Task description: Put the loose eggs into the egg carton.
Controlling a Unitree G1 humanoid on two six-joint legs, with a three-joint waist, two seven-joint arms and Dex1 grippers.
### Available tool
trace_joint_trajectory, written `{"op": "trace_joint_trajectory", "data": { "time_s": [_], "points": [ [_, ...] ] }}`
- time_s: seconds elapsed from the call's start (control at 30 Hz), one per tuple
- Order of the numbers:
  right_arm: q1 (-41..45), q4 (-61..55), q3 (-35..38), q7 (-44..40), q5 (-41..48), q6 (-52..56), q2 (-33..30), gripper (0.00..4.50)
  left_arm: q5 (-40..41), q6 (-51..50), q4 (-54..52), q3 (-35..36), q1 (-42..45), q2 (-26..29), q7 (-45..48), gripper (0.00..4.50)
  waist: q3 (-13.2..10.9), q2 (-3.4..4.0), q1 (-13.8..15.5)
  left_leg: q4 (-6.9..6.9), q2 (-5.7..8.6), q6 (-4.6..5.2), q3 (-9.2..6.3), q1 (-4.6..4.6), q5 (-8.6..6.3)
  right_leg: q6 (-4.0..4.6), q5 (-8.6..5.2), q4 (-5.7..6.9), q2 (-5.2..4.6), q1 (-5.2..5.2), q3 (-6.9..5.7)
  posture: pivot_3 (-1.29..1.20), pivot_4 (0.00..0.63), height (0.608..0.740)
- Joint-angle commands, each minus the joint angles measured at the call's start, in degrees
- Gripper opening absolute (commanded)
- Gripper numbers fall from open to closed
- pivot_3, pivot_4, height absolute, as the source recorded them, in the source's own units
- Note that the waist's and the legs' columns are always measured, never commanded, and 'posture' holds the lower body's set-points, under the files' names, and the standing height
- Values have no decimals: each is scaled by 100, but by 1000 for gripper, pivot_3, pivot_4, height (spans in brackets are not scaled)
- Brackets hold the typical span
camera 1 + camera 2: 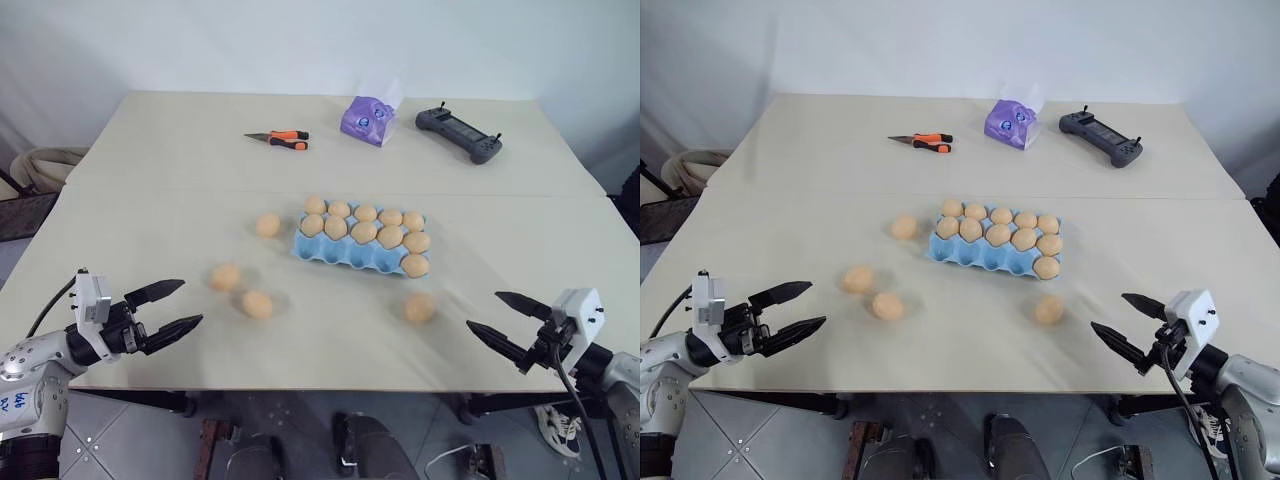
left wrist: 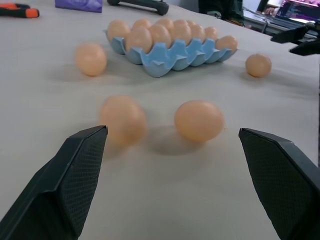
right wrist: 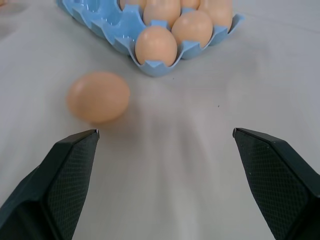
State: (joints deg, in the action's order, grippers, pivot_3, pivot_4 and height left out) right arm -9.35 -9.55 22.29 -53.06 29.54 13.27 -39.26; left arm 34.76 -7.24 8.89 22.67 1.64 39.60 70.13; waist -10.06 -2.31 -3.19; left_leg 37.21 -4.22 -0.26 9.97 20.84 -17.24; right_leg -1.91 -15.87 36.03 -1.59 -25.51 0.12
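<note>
Egg carton (image 3: 118, 31) wholly in frame in both eye views.

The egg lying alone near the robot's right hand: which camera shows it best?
The right wrist view: the lone egg lies large and close, ahead of the open right gripper. Both eye views show it small beside the egg carton; the left wrist view shows it far off.

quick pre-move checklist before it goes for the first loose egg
1. Left gripper open and empty: ok.
2. Right gripper open and empty: ok.
3. Four loose eggs on the table: one left of the egg carton at, two near the left gripper, one near the right gripper: ok.
4. Free cups in the carton's front row: ok, four look empty.
5. Eggs at rest: cannot tell.
6. Cutter, purple pouch and controller far from the work area: ok.
</note>
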Motion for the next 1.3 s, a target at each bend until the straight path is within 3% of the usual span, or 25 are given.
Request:
{"op": "trace_joint_trajectory", "data": {
  "time_s": [0.03, 0.43, 0.57, 1.0, 1.1, 1.3],
  "points": [
    [154, -336, -280, 318, -120, 106, 141, 4500, 152, 165, -267, 192, -89, -32, 60, 4483, 2, -3, -2, 0, 0, -1, 0, 0, 0, 1, 0, 0, 1, 0, -1, 0, 150, 740],
    [802, 394, -1343, 278, -690, -204, 394, 4500, 184, 499, -702, 165, -411, -177, 162, 4483, 2, -4, 1, 0, 0, 3, 1, 3, 1, 2, -1, -5, 0, -1, -2, 0, 150, 740],
    [1851, 1256, -1860, 331, -1046, -206, 686, 4500, 205, 499, -815, 195, -505, -198, 135, 4483, 2, -4, -80, 4, 0, 4, 8, 1, 2, 4, 3, -4, 2, -1, 6, 0, 150, 740],
    [2394, 1499, -2150, 474, -1326, -99, 974, 4500, 212, 590, -867, 259, -646, -225, 32, 4483, 3, -4, -74, -4, -4, 9, -1, 3, 17, 12, 2, -3, 2, -3, -4, 0, 150, 740],
    [2367, 1344, -2156, 532, -1318, 56, 943, 3836, 198, 620, -828, 254, -626, -231, 19, 4500, 3, -4, -88, -5, -5, -8, -1, 0, 9, 12, 2, 1, 2, -3, -4, 0, 150, 740],
    [2173, 909, -2089, 518, -1245, 360, 795, 1799, 171, 656, -754, 225, -572, -240, 6, 4500, 2, -4, -113, -6, -5, -7, -2, 3, 10, 12, 2, -1, 2, -4, -5, 0, 150, 740]
  ]
}}
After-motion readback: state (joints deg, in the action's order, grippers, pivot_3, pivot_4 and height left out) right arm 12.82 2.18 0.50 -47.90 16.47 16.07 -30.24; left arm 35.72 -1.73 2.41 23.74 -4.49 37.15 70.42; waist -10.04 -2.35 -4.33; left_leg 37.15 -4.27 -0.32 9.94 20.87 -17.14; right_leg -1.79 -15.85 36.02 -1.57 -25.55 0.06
